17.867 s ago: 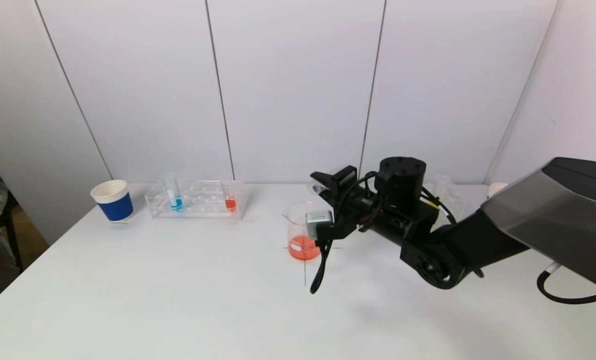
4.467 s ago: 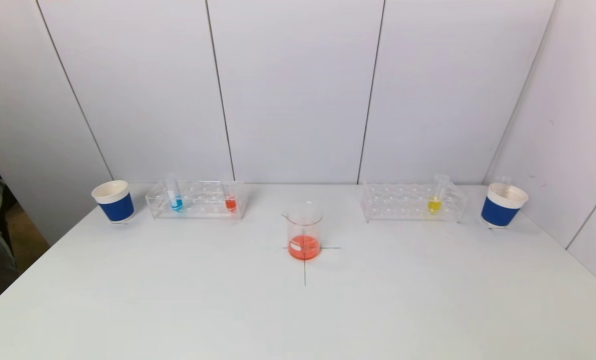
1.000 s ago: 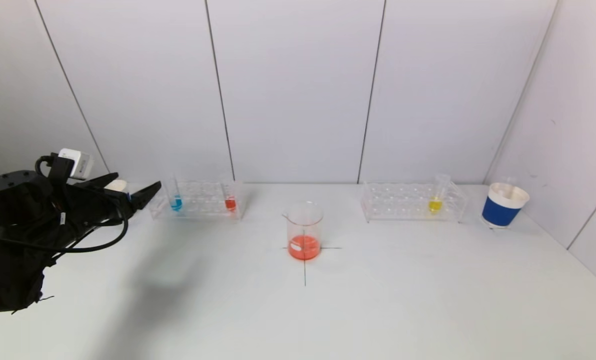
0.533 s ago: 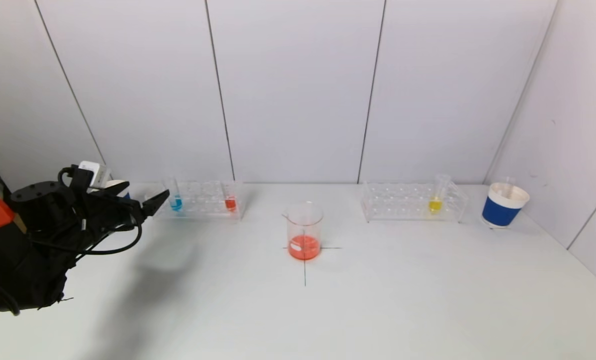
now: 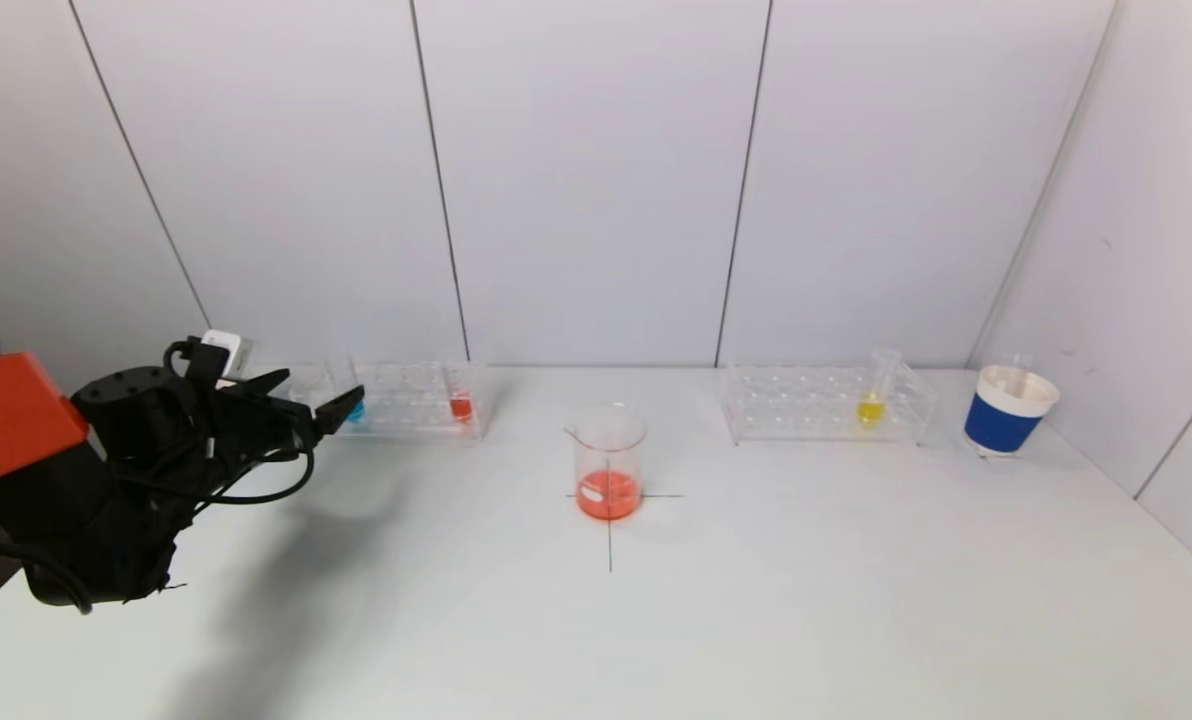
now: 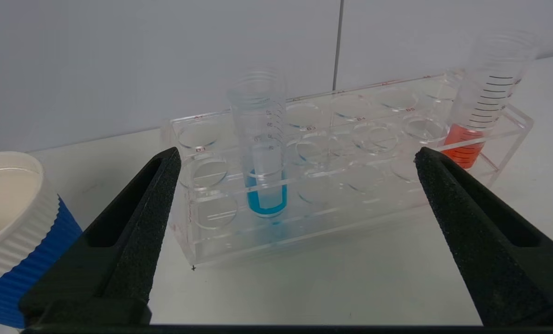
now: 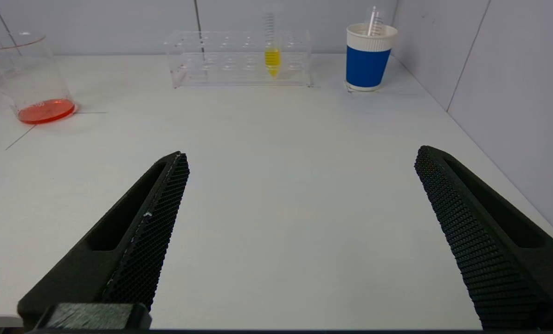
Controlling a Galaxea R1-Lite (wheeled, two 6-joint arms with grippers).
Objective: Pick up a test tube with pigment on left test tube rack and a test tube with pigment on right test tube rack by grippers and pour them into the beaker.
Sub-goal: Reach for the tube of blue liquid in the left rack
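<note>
The left clear rack [image 5: 406, 405] holds a tube with blue pigment [image 6: 261, 153] and a tube with orange pigment [image 5: 461, 405], also seen in the left wrist view [image 6: 478, 116]. My left gripper [image 5: 306, 395] is open and empty, just in front of the rack's left end, with the blue tube between the lines of its fingers [image 6: 137, 222] but farther off. The right rack [image 5: 826, 410] holds a yellow tube [image 5: 869, 405]. The beaker [image 5: 609, 460] with orange liquid stands at the table's centre. My right gripper [image 7: 299, 157] is open and empty, low over the table's near right, out of the head view.
A blue and white paper cup [image 6: 7, 222] stands left of the left rack, mostly hidden behind my left arm in the head view. Another cup [image 5: 1014, 408] with an empty tube stands right of the right rack. A wall runs close along the table's right side.
My left arm has moved right and forward toward the left rack, its open gripper now at the rack's left end. My right arm has moved away from the beaker and out of the head view, its gripper now open.
</note>
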